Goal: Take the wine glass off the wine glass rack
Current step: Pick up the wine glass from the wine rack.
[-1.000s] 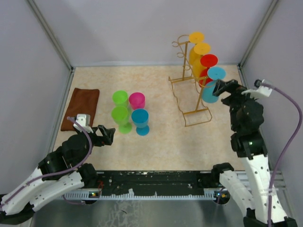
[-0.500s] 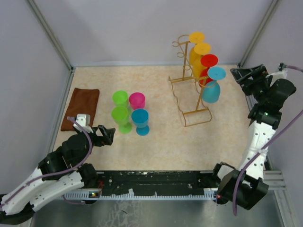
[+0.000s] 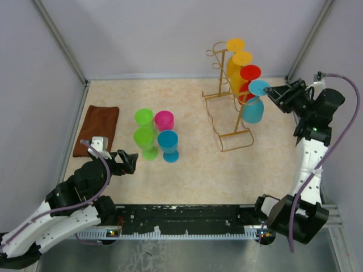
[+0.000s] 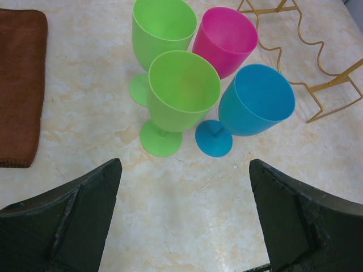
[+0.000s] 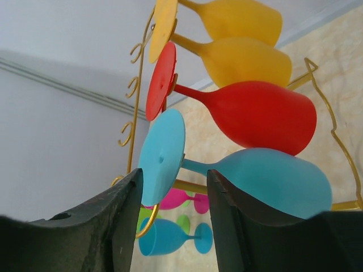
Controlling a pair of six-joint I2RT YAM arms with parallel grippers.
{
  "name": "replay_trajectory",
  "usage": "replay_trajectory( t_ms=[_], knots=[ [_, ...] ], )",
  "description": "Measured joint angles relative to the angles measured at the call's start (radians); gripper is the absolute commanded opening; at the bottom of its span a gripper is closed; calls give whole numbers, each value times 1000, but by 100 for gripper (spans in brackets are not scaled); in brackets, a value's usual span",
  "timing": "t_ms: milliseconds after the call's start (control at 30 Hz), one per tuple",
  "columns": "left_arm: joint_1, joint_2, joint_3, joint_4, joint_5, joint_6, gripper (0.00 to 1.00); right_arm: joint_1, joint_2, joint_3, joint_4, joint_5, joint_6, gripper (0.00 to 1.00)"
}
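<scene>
The wine glass rack (image 3: 236,135), a golden wire stand, rises at the back right. Several glasses hang on it by their feet: two yellow, a red one (image 5: 255,116) and, lowest, a blue wine glass (image 3: 253,109). My right gripper (image 3: 273,94) is just right of that blue glass's foot (image 5: 161,156). Its jaws stand partly open, with the foot's lower edge and the stem between them, and I see no pinch. My left gripper (image 3: 129,161) is held well above the table at the front left, wide open and holding nothing (image 4: 184,167).
Two green glasses (image 3: 144,137), a pink one (image 3: 164,120) and a blue one (image 3: 168,143) stand upright together left of the rack. A brown cloth (image 3: 96,130) lies at the far left. Walls stand close behind the rack and beside my right arm.
My right arm drew back to the right, then came in toward the blue glass's foot, its jaws narrowing from wide open. The left arm and all the glasses stayed put.
</scene>
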Motion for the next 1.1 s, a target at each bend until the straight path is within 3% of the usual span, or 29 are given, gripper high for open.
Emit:
replay_trajectory(
  t_ms=[200, 767, 1100],
  knots=[
    [0, 0, 0, 0, 0, 0, 99, 47, 11, 9, -26, 25, -27, 40],
    [0, 0, 0, 0, 0, 0, 99, 47, -22, 23, -59, 136, -50, 5],
    [0, 0, 0, 0, 0, 0, 99, 47, -50, 24, -33, 191, 14, 0]
  ],
)
